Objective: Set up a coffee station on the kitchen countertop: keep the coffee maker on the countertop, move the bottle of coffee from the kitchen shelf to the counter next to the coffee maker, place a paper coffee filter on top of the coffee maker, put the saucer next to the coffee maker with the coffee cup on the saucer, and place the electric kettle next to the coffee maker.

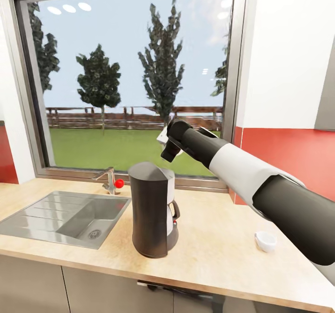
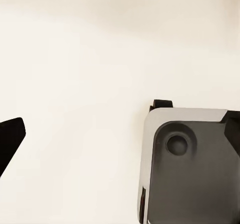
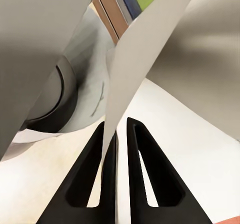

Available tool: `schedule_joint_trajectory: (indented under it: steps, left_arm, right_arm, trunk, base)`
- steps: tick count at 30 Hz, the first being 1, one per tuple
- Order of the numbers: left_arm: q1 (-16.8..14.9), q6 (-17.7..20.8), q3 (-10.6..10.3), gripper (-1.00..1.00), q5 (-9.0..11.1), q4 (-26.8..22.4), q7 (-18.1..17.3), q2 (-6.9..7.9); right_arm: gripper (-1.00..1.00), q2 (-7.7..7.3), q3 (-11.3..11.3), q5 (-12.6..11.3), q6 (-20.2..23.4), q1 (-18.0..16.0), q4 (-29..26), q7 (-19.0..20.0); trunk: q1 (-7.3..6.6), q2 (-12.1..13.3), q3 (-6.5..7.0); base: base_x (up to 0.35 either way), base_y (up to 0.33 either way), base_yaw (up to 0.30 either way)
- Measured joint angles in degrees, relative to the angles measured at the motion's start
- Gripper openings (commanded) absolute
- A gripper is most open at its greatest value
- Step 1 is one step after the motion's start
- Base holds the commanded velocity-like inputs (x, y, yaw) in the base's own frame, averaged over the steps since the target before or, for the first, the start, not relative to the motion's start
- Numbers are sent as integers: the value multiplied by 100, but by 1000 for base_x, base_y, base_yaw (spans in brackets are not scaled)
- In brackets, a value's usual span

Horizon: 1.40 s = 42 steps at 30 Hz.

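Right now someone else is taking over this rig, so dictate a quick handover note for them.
Right gripper: shut on the paper coffee filter, held above the coffee maker.
Left gripper: fingertips in its wrist view; state unclear.
Coffee maker stands on the countertop beside the sink; coffee cup to its right.
Done: coffee maker in place.
Left: filter onto the machine, then saucer, cup, bottle, kettle.

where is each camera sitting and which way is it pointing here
Head view: on the robot's head, facing forward and down at the light wood-grain countertop, steel sink and window; the right arm reaches above the tall dark grey coffee maker.
Left wrist view: on the left arm, facing a pale surface and a grey panel I cannot identify; two dark fingertips show.
Right wrist view: along the right gripper, shut on the white folded paper coffee filter.
Shared: head and right wrist views both show the coffee maker.
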Motion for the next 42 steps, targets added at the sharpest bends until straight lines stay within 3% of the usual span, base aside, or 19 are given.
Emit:
schedule_joint_trajectory:
  steps: [19, 23, 29, 42]
  left_arm:
    - [0, 0, 0, 100, 0, 0, 0, 0]
    - [136, 23, 11, 100, -8, 111, 13, 26]
    - [325, 15, 10, 100, -8, 113, 8, 19]
    - [346, 37, 14, 100, -4, 117, 22, -23]
  right_arm:
    - [-100, 0, 17, 1, 0, 44, 3, 0]
    - [-100, 0, -108, 134, 5, 140, -69, -3]
    - [-100, 0, -145, 4, -5, -7, 44, 22]
    - [-100, 0, -557, -33, -7, -18, 147, 35]
  trunk:
    - [0, 0, 0]
    - [0, 0, 0]
    - [0, 0, 0]
    - [0, 0, 0]
  base:
    - [0, 0, 0]
    - [0, 0, 0]
    - [0, 0, 0]
    - [0, 0, 0]
